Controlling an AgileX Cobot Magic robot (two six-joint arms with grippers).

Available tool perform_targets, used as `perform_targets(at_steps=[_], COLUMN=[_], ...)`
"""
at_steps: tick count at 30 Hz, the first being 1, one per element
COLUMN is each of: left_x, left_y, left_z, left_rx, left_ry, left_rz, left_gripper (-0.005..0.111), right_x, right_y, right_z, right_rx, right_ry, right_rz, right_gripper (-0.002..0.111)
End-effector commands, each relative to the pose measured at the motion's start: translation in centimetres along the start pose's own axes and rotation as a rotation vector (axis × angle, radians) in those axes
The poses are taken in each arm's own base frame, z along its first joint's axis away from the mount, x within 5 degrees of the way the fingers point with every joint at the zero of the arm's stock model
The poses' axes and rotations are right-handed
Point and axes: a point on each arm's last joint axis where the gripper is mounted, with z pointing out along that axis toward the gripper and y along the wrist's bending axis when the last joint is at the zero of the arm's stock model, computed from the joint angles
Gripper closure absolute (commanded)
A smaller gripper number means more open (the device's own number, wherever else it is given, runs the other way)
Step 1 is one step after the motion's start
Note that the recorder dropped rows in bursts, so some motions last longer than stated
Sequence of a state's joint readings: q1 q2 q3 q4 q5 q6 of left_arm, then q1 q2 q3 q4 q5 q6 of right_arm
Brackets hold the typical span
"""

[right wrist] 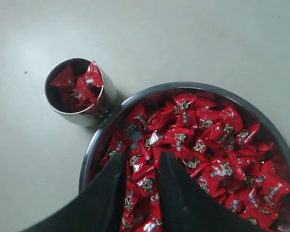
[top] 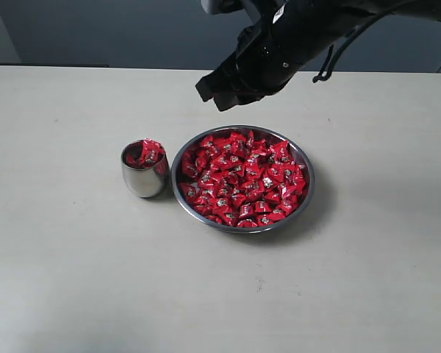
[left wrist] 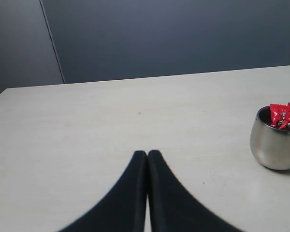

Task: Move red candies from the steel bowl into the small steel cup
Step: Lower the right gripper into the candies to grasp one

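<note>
Beside the bowl [top: 174, 181], the cup [top: 142, 182] stands upright.

The exterior cam sits high and looks down at a slant over the worktop [top: 73, 279], far enough back to fit the steel bowl [top: 244, 229] and small steel cup [top: 143, 184] mid-frame, with a dark wall [top: 117, 33] behind. The left wrist cam is aimed nearly level, well above the surface. It peers over its own left pincer [left wrist: 147, 153] toward that wall and only clips the cup at the frame edge. The right wrist cam hangs close above, aimed steeply down past the right pincer [right wrist: 141, 159] at bowl and cup. So the cup's in all three views, the bowl in two.
</note>
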State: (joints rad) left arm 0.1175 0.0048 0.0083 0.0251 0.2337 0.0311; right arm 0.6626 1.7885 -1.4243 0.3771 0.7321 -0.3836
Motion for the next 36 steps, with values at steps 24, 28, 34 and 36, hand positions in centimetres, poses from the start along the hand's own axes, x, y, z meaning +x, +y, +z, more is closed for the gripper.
perform_targets(at_steps=[24,28,34,36], left_x=[-0.3,-0.3,-0.3,-0.3], left_y=[0.0,0.0,0.0,0.0], left_z=[-0.1,-0.1,-0.1,-0.1], left_rx=[-0.003,-0.003,-0.003,-0.003], left_ry=[-0.015,-0.015,-0.015,-0.015], left_rz=[0.0,0.0,0.0,0.0], left_gripper=[0.106,0.106,0.106,0.106], right_x=[2.6,1.9,2.0,2.3], right_y=[-3.9,-3.9,-4.7,-4.8], right_z=[13.1,13.1,13.6,14.0], right_rx=[0.075,0.072,0.104,0.103], right_ry=[0.239,0.213,0.18,0.196], right_rz=[0.354,0.352,0.369,0.379], right_gripper=[0.057,0.057,0.058,0.063])
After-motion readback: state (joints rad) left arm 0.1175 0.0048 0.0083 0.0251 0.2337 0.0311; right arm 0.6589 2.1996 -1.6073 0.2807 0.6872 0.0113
